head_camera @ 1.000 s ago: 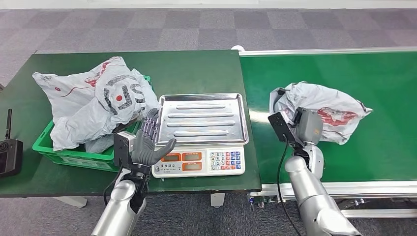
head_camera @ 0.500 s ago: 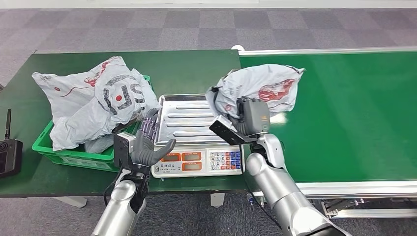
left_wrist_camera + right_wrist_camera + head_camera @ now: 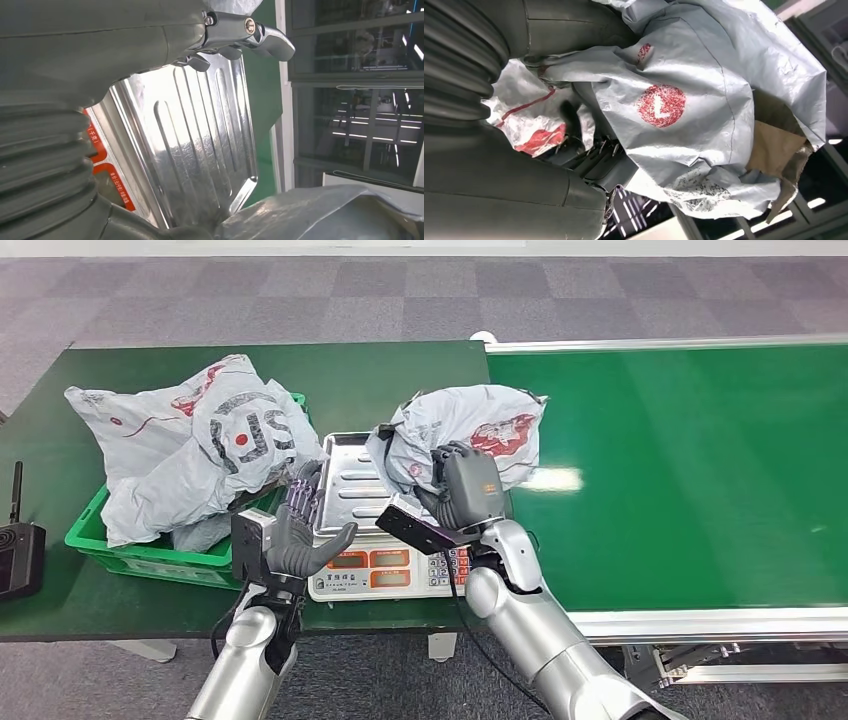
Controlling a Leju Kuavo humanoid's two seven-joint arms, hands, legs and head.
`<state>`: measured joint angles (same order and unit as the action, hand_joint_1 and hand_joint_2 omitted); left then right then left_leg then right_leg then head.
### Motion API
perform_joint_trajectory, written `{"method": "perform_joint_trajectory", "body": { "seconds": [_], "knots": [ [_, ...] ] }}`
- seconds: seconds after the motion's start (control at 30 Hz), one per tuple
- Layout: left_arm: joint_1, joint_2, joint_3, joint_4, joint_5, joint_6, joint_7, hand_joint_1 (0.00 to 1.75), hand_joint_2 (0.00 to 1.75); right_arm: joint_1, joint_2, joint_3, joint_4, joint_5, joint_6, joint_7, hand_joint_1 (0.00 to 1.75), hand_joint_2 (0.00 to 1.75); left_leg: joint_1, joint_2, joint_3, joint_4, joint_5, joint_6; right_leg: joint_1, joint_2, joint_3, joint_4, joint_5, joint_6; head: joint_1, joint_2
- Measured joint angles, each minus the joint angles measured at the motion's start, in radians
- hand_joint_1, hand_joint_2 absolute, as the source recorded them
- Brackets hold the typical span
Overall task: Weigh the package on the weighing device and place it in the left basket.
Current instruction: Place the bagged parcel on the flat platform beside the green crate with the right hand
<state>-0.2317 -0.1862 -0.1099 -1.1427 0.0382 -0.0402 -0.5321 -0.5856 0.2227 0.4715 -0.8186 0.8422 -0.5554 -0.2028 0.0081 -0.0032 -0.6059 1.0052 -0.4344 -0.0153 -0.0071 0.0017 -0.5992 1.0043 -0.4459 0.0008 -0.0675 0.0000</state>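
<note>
Since 1.0 s ago: package point(image 3: 465, 425) lifted off green conveyor belt point(image 3: 690, 470) and carried across to the weighing scale point(image 3: 400, 565), now over the right part of the steel tray point(image 3: 345, 475); contact with tray cannot be told. Right hand point(image 3: 465, 485) moved with it, from belt side to above the scale's keypad end. Right hand fingers curled closed into the grey plastic bag of the package, gripping its near side; in right wrist view crumpled grey wrap with red round mark point(image 3: 661, 105) bunched against the hand point(image 3: 524, 150), a torn brown patch at one end. Left hand point(image 3: 300, 535) unchanged from earlier frames: raised at the scale's left front corner, palm toward the tray, fingers spread and upright, thumb out, holding nothing, touching nothing plainly. Left wrist view: ribbed tray surface point(image 3: 200, 150) just beyond the hand point(image 3: 100, 50), grey bag edge at frame corner. Green basket point(image 3: 140, 550) on dark table point(image 3: 400, 380) left of the scale, piled with 2 or more grey printed bags point(image 3: 200, 455). Black handheld device point(image 3: 20, 550) at table's left edge.
</note>
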Motion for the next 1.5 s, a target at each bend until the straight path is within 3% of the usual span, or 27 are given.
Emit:
{"method": "perform_joint_trajectory", "body": {
  "seconds": [0.23, 0.53, 0.93, 1.27, 1.5],
  "knots": [
    [0.000, 0.000, 0.000, 0.000, -0.001, 0.002, 0.001, 0.00, 1.75, 0.000, -0.010, 0.014, -0.005, -0.087, 0.051, -0.012, 0.00, 1.75, 0.000, 0.000, 0.000, 0.000, 0.000, 0.000, 0.000, 0.000, 0.000, 0.000, 0.000, 0.000, 0.000, 0.000],
    [0.001, 0.000, 0.000, -0.006, -0.011, 0.024, 0.000, 0.00, 1.75, -0.009, -0.035, 0.009, 0.005, -0.338, 0.253, -0.094, 0.00, 1.75, 0.000, 0.000, 0.000, 0.000, 0.000, 0.000, 0.000, 0.000, 0.000, 0.000, 0.000, 0.000, 0.000, 0.000],
    [0.004, 0.000, 0.000, -0.006, -0.011, 0.044, -0.004, 0.00, 1.75, -0.020, -0.064, 0.000, 0.000, -0.372, 0.272, -0.153, 0.00, 1.75, 0.000, 0.000, 0.000, 0.000, 0.000, 0.000, 0.000, 0.000, 0.000, 0.000, 0.000, 0.000, 0.000, 0.000],
    [0.002, 0.000, 0.000, -0.003, -0.022, 0.067, -0.011, 0.00, 1.75, -0.039, -0.087, -0.020, -0.021, -0.537, 0.483, -0.205, 0.00, 1.75, 0.000, 0.000, 0.000, 0.000, 0.000, 0.000, 0.000, 0.000, -0.001, 0.000, 0.000, 0.000, 0.000, 0.000],
    [-0.003, 0.000, 0.000, -0.002, -0.035, 0.083, -0.020, 0.00, 1.75, -0.046, -0.092, -0.051, -0.007, -0.656, 0.574, -0.290, 0.00, 1.75, 0.000, 0.000, 0.000, 0.000, 0.000, 0.000, 0.000, 0.000, -0.001, 0.000, 0.000, 0.000, 0.000, 0.000]
  ]
}}
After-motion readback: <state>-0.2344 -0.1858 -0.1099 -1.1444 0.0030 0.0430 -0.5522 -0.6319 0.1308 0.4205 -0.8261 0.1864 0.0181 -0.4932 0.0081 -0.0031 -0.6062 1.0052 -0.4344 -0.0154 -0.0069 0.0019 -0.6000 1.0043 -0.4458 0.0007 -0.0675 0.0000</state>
